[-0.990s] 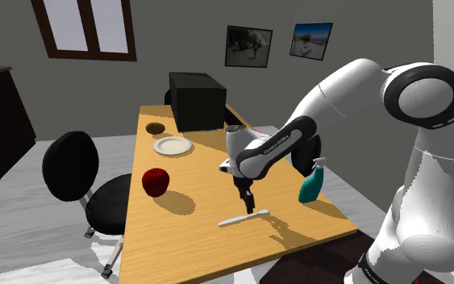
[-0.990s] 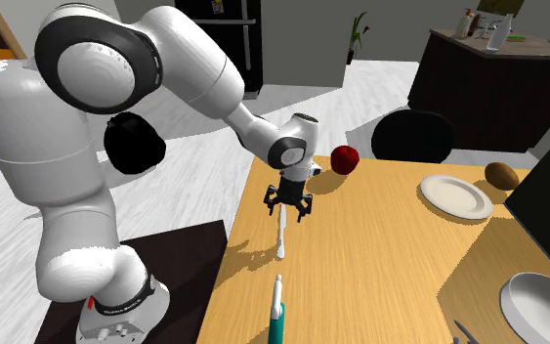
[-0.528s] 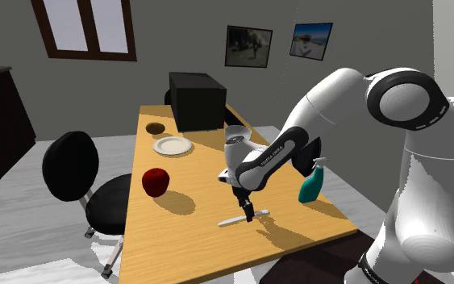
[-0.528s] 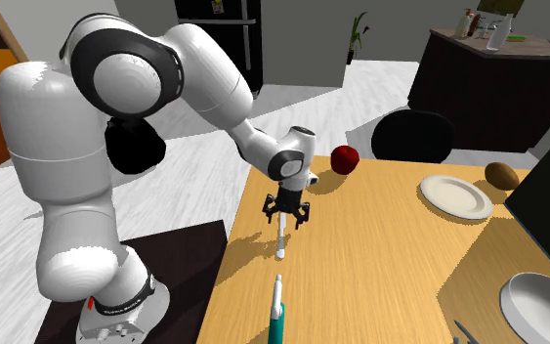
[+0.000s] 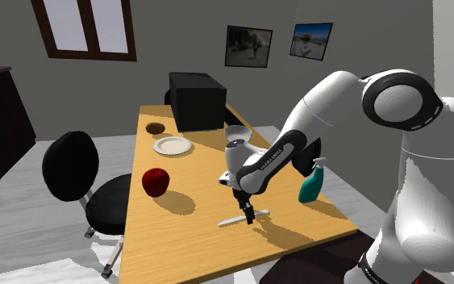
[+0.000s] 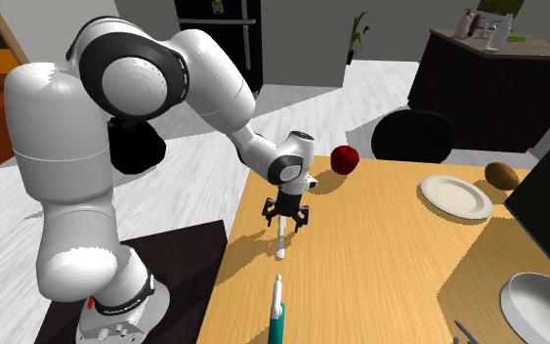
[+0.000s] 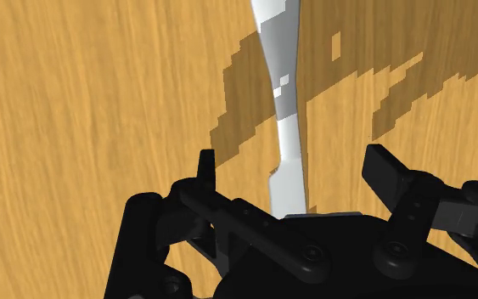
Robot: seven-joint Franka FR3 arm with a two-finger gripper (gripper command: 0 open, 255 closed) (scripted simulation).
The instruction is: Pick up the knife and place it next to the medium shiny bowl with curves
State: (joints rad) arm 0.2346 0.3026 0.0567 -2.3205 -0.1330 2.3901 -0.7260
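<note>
1. Shoulder view: a high camera beside the white arm (image 5: 394,161) looks down along the wooden table (image 5: 189,242) towards a far wall with a window (image 5: 88,28).
2. Second exterior view: a camera close to the table's arm-side edge faces across it towards a black chair (image 6: 414,137). The arm is at this view's left.
3. Wrist view: very near the tabletop, looking down past the gripper (image 7: 292,161).
4. Both exterior views share the arm, table, red apple (image 5: 155,181) and white plate (image 5: 172,146).
</note>
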